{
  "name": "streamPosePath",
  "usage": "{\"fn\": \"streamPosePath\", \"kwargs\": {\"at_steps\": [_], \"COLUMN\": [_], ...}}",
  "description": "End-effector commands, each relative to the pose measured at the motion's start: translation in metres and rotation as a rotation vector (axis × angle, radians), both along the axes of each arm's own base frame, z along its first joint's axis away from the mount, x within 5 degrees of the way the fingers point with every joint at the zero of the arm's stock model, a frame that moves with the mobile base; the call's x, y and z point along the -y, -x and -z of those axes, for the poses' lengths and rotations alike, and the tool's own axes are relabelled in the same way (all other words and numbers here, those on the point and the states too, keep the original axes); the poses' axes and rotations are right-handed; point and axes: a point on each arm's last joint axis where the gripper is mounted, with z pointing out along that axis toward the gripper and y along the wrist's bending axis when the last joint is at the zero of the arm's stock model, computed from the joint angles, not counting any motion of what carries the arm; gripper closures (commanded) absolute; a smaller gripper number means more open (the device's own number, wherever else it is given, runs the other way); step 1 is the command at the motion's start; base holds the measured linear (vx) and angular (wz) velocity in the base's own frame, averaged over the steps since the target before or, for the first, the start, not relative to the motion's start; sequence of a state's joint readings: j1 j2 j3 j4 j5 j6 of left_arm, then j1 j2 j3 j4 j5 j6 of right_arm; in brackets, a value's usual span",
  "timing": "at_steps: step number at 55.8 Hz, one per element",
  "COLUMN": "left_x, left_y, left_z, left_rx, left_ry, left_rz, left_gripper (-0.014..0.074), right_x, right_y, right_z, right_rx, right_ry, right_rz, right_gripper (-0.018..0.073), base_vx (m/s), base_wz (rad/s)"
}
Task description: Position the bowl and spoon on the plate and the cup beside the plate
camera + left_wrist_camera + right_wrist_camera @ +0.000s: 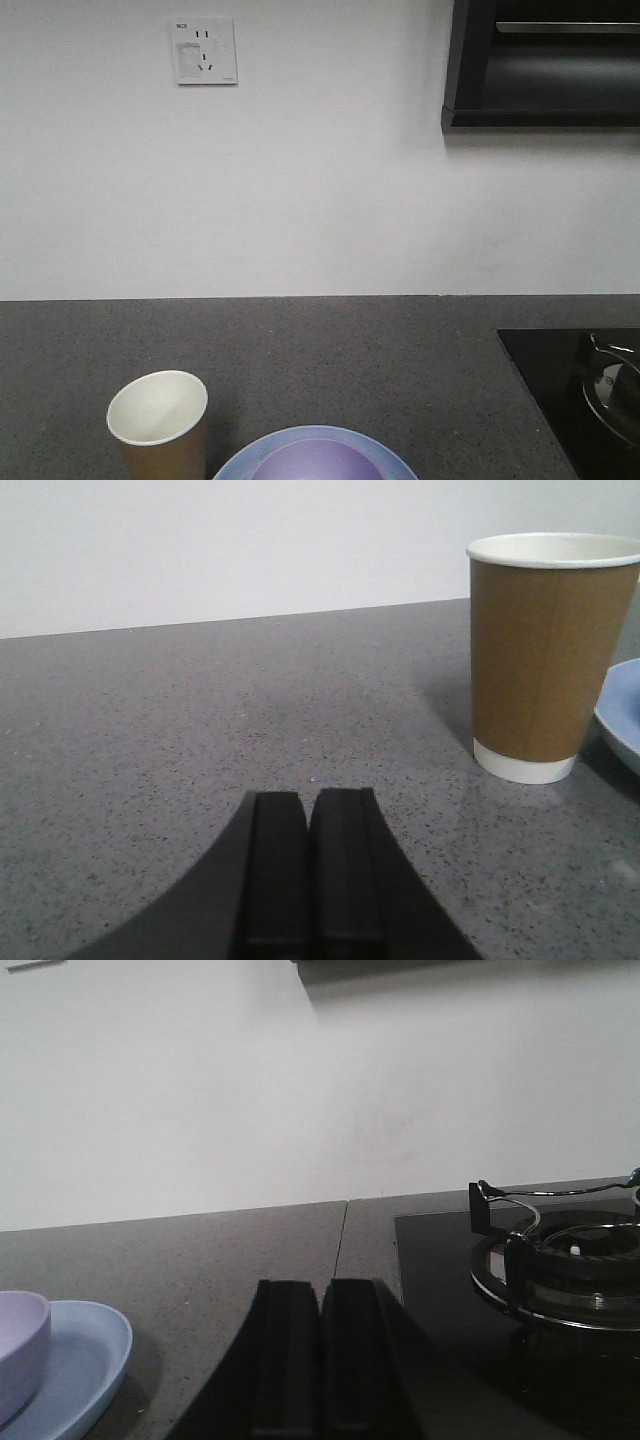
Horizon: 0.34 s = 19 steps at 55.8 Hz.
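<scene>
Two claws, left claw (308,810) and right claw (322,1300), hover closed and empty above the grey worktop (350,360). Lavender bowl (318,462) sits on the blue plate (395,455); paper cup (158,420) stands upright just beside it.

Wall (320,180): plain white, matte, fills upper frame. Socket plate (204,51): white, upper left. Cabinet (545,65): black, open shelf, upper right corner. Countertop (300,350): dark grey speckled stone, lower frame. Gas hob (520,1300): black glass, lower right, metal pan support (560,1250) on burner. Light: even, soft shadows.
</scene>
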<state>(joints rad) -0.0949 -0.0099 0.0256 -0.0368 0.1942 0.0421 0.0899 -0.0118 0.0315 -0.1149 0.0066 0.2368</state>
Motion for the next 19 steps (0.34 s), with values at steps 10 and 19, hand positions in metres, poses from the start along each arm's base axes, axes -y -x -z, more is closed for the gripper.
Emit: {"fn": "streamPosePath", "kwargs": {"at_steps": [10, 19], "left_x": [-0.0002, -0.0002], "left_y": [0.001, 0.001], "left_z": [-0.0162, -0.0162], "left_rx": [0.11, 0.11], "left_ry": [0.019, 0.019], "left_rz": [-0.001, -0.001], "left_gripper": [0.0603, 0.0603], "right_x": [-0.0005, -0.0005], "right_y": [0.001, 0.001], "right_z": [-0.0071, -0.0071], "right_rx": [0.088, 0.088], "right_ry": [0.005, 0.005], "right_rz": [-0.003, -0.003], "right_gripper": [0.0568, 0.0568], "base_vx": [0.0, 0.0], "base_wz": [0.0, 0.0]}}
